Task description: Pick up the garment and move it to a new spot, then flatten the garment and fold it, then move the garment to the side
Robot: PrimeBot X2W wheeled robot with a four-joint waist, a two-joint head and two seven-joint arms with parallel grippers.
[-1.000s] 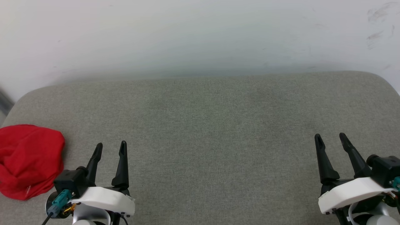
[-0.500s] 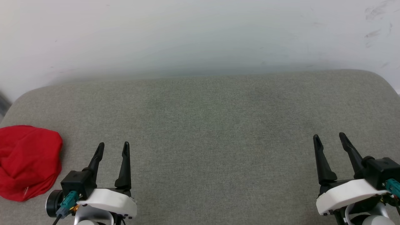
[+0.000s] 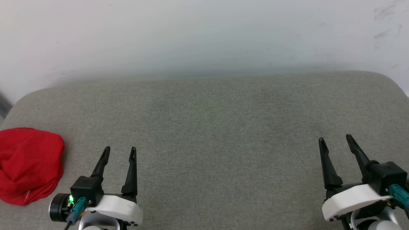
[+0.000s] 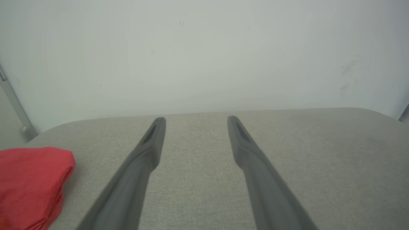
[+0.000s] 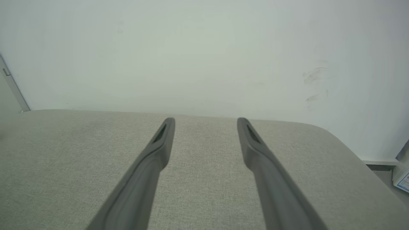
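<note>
left gripper (image 3: 119, 149): spread, empty | right gripper (image 3: 334, 139): spread, empty | garment (image 3: 30, 164): bunched, apart, outboard of left jaws | risk: pinching one thin layer; bundle unravels, drags

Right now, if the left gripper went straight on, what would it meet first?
Way looks free over the cushion to the white wall, depth unclear; the garment lies left of the left gripper.

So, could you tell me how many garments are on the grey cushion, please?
1: a bunched red garment at the left end of the grey cushion, apart from the left gripper.
</note>
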